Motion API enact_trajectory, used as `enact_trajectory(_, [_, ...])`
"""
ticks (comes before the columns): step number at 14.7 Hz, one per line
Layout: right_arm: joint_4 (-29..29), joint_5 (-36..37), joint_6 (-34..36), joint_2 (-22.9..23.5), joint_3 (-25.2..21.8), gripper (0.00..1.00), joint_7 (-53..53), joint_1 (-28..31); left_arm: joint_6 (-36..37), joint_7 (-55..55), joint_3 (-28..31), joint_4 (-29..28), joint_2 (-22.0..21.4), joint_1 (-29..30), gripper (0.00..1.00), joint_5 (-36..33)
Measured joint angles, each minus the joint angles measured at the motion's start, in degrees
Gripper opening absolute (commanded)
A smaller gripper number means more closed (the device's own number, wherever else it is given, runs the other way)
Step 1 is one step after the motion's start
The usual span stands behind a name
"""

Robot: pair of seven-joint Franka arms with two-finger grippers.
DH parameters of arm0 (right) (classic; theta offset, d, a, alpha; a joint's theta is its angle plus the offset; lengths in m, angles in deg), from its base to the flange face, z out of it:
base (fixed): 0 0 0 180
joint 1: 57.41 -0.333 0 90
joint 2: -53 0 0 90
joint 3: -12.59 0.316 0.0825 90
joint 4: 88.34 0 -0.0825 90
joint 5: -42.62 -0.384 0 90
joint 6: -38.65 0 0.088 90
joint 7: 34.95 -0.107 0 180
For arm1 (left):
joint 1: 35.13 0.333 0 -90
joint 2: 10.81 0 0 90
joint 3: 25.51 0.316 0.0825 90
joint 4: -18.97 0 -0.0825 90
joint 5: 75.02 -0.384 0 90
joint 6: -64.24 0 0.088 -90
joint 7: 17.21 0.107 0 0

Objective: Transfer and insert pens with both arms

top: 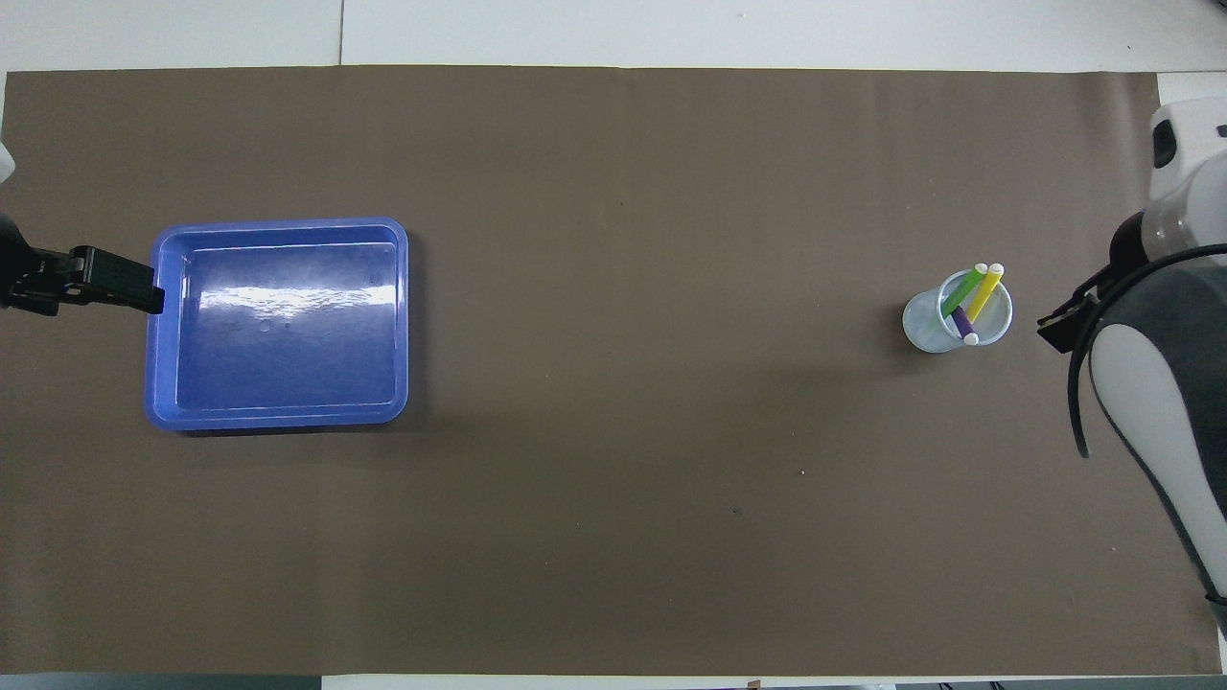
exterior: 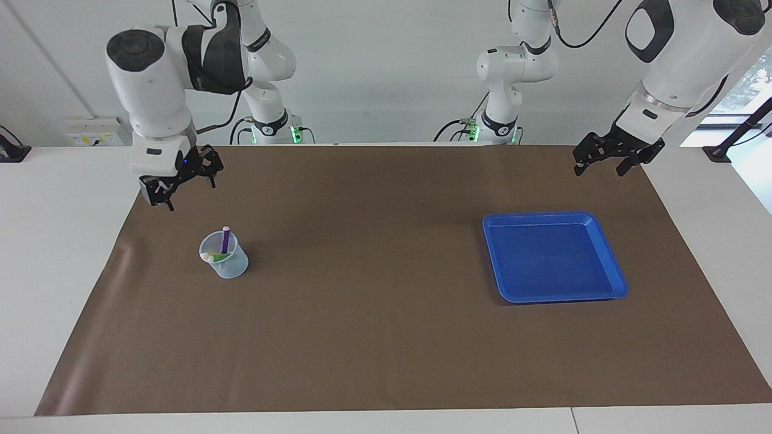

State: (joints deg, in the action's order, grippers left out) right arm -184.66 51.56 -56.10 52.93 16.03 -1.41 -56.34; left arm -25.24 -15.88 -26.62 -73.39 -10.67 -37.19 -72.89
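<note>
Facing view shows my right gripper [exterior: 181, 188] spread empty above the cup [exterior: 224, 263] holding all pens [top: 970, 302], so I'd lift straight clear; left gripper [exterior: 606, 161] waits, spread.

White table [exterior: 60, 241], brown mat [exterior: 386, 337]: blue tray [exterior: 609, 253], clear cup [exterior: 232, 268].
</note>
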Motion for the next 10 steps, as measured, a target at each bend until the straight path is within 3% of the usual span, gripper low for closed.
enact_trajectory(4, [8.9, -6.5, 10.0, -0.6, -0.4, 1.00, -18.3, 0.3, 0.0, 0.0, 0.1, 0.0, 0.0, 0.1, 1.00, 0.0])
enact_trajectory(10, [9.0, -6.6, 11.5, -0.1, -0.9, 1.00, -24.4, 2.2, 0.0, 0.0, 0.7, 0.0, 0.0, 0.2, 1.00, -0.2])
